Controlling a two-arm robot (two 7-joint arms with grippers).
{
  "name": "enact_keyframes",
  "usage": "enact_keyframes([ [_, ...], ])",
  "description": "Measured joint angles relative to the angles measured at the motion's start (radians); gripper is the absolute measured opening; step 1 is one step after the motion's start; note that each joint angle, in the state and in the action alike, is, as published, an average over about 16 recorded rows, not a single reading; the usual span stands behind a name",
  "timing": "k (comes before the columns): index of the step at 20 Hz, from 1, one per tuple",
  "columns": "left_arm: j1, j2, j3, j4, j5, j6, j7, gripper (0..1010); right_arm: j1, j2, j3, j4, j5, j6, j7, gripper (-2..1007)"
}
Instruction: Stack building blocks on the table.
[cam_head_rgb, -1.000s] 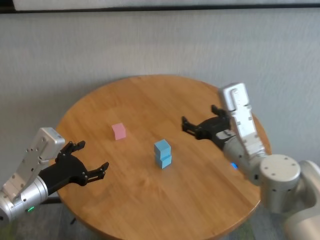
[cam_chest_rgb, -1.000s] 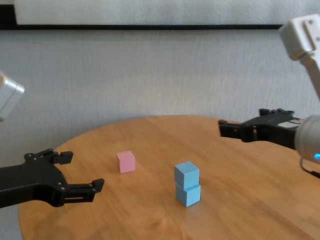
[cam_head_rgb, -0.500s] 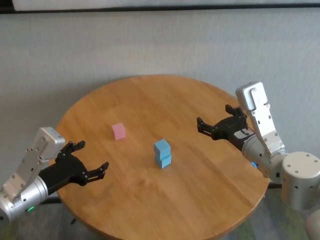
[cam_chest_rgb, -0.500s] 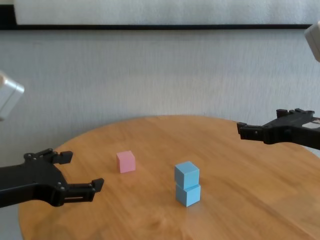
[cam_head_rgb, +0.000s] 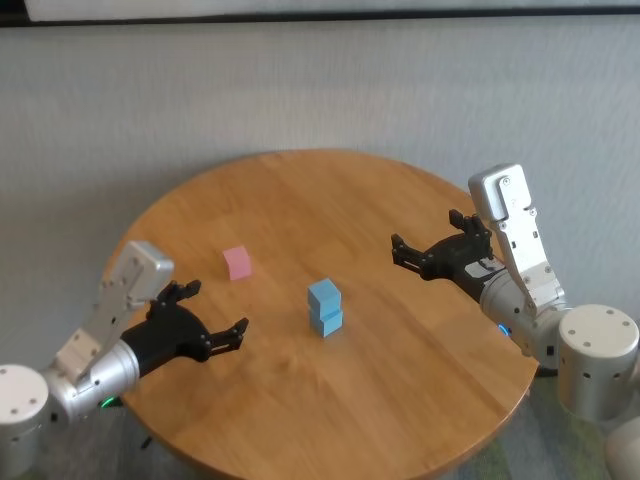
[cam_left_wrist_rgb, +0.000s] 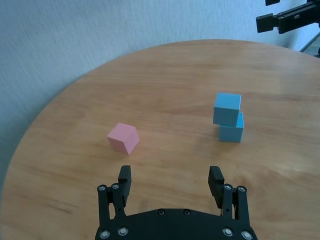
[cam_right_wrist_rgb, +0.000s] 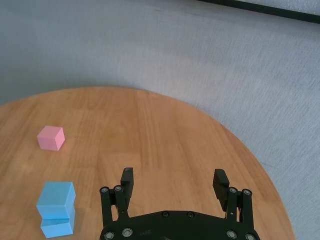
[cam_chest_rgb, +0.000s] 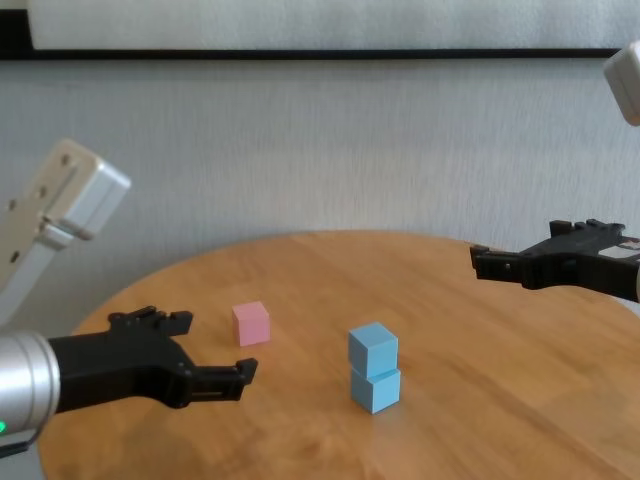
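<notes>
Two light blue building blocks are stacked near the middle of the table (cam_head_rgb: 300, 195): the upper one (cam_head_rgb: 324, 293) sits slightly askew on the lower one (cam_head_rgb: 329, 321). The pink block (cam_head_rgb: 237, 262) lies alone to their left, also seen in the chest view (cam_chest_rgb: 251, 323) and the left wrist view (cam_left_wrist_rgb: 123, 138). My left gripper (cam_head_rgb: 212, 310) hovers open and empty over the table's left side, short of the pink block. Out to the right of the stack, my right gripper (cam_head_rgb: 425, 235) is open too, holding nothing. The stack (cam_right_wrist_rgb: 56, 210) shows in the right wrist view.
The round table's edge (cam_head_rgb: 130, 240) curves close behind my left gripper. A grey wall (cam_head_rgb: 320, 90) stands behind the table. Bare wood (cam_head_rgb: 380, 400) stretches in front of the stack.
My left arm has swung in over the table toward the pink block. My right gripper drew back to the right from the stack, then held still. The blocks have not moved.
</notes>
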Motion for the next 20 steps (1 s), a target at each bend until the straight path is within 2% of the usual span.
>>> enact_keyframes([
  [4, -0.053, -0.033, 0.013, 0.065, 0.008, 0.014, -0.011, 1001, 0.000, -0.003, 0.000, 0.000, -0.001, 0.002, -0.003, 1005],
  [8, -0.107, -0.056, 0.017, 0.140, 0.009, 0.008, -0.023, 1001, -0.001, -0.006, 0.000, 0.001, -0.001, 0.003, -0.005, 1005],
  [15, -0.185, -0.085, 0.011, 0.265, -0.001, -0.029, -0.046, 1001, -0.001, -0.008, 0.000, 0.001, -0.002, 0.004, -0.008, 1005],
  [20, -0.224, -0.101, 0.009, 0.333, -0.010, -0.062, -0.063, 1001, -0.001, -0.009, 0.001, 0.002, -0.003, 0.005, -0.009, 1005],
])
